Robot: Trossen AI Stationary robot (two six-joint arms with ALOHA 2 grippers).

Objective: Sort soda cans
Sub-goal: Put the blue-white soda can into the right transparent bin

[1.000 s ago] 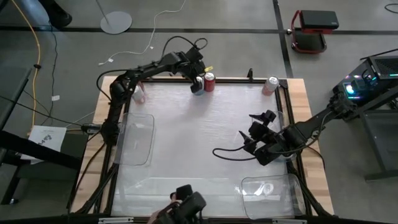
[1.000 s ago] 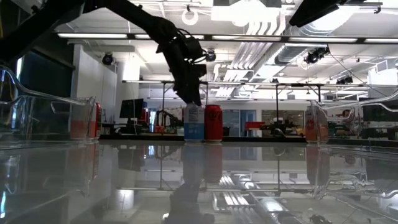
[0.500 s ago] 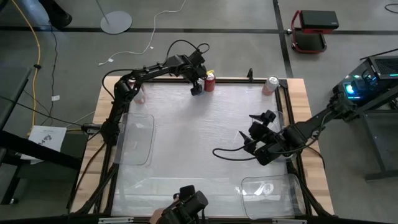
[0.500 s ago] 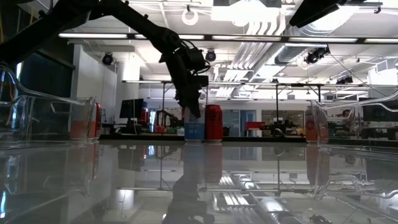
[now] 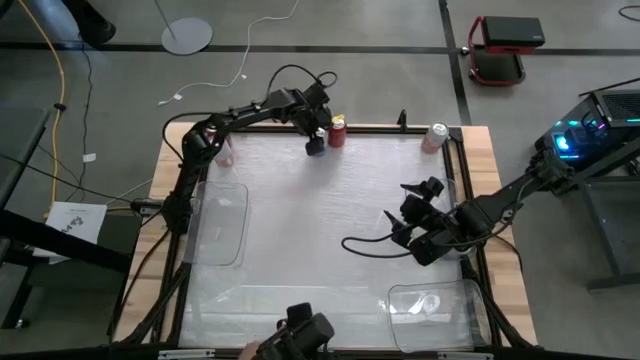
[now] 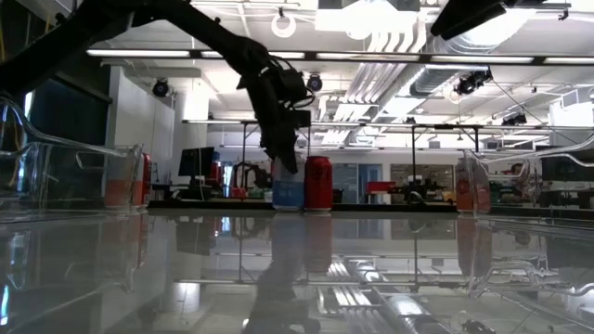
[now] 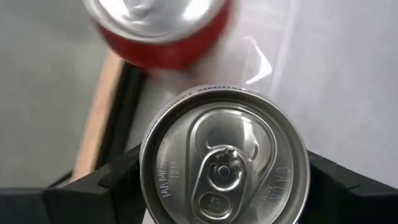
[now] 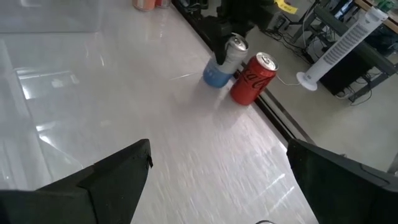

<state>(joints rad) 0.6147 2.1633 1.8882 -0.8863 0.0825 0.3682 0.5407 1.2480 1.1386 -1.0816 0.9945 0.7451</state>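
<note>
Along your tabletop's [image 5: 330,215] far edge, the left end effector [image 5: 316,143] straddles a silver-blue can [image 6: 288,192], fingers gripping it; right end effector [image 5: 412,215] wide.

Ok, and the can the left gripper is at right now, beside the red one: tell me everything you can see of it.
The can is a small metal cylinder with a silvery upper body and a blue lower part. Its shiny silver top has an unopened pull tab. It stands upright near the table's far edge, close beside the red can; whether the two touch cannot be told. The left gripper sits over it from above with a finger at each side of the rim; it is gripping the can.
</note>
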